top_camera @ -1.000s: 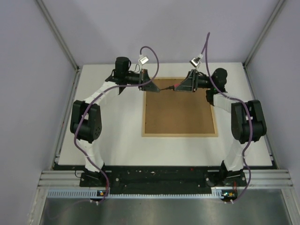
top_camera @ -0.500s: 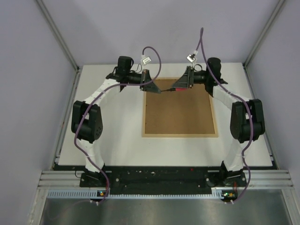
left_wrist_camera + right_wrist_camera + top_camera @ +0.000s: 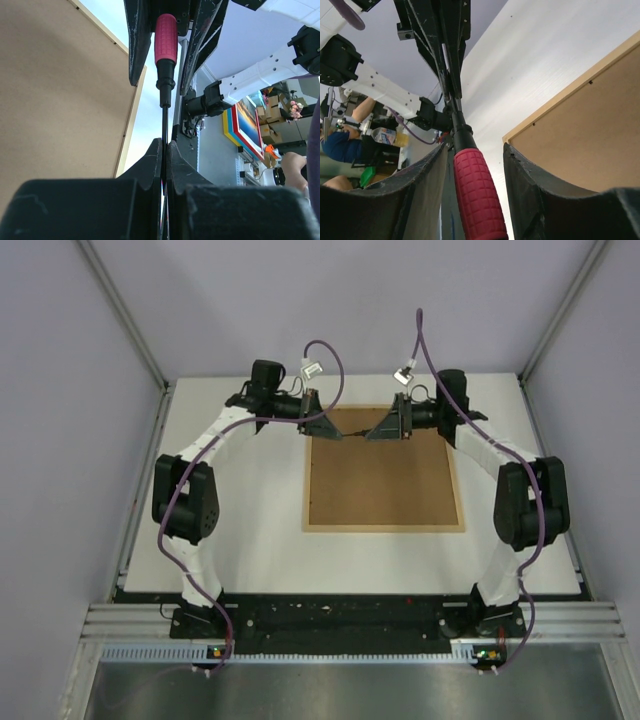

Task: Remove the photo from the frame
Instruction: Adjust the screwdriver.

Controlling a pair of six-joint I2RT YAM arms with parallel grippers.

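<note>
the left gripper (image 3: pixel 164 146) is clamped on the thin shaft of the screwdriver (image 3: pixel 166 35). just ahead, the right gripper (image 3: pixel 476 148) stands open around the red handle. it should close squarely mid-handle before the left lets go. below both, the frame (image 3: pixel 385 529) lies face down, backing board (image 3: pixel 385 480) up, so the photo is hidden.

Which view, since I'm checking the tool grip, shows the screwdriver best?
Left wrist: the screwdriver shows nearly whole, from its red handle down the thin shaft into the left gripper. Right wrist shows mainly the handle between the fingers of the right gripper. Top external shows only a small sliver between the arms.
</note>
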